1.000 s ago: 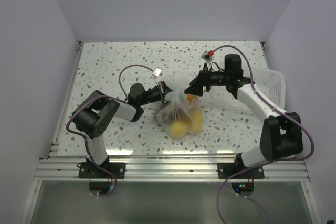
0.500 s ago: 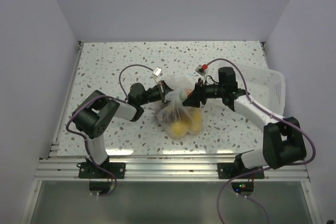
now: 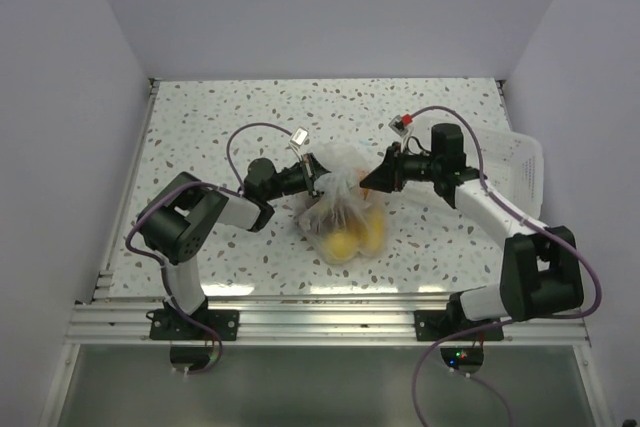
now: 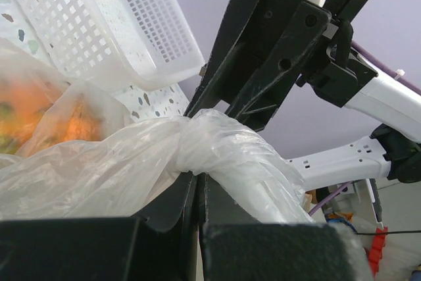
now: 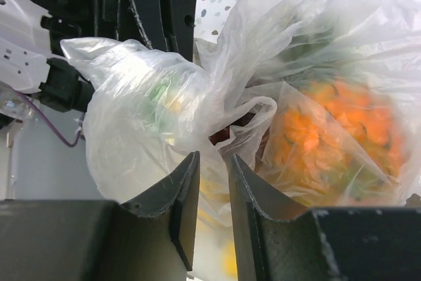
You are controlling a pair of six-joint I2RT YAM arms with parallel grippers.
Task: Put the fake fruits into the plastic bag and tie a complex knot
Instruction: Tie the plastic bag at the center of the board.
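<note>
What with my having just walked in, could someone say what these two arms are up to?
Both arms are working on the plastic bag in the middle of the table, with the fake fruits already inside it. The left gripper is shut on the bag's bunched, twisted neck. The right gripper is at that same neck from the other side, jaws nearly together; whether it pinches the film, or a knot is finished, I cannot tell.

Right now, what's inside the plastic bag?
Through the clear plastic bag show yellow fruits low down and an orange one near the neck. A dark shape beside it is too blurred to name. The crumpled folds hide any others, so no count.
</note>
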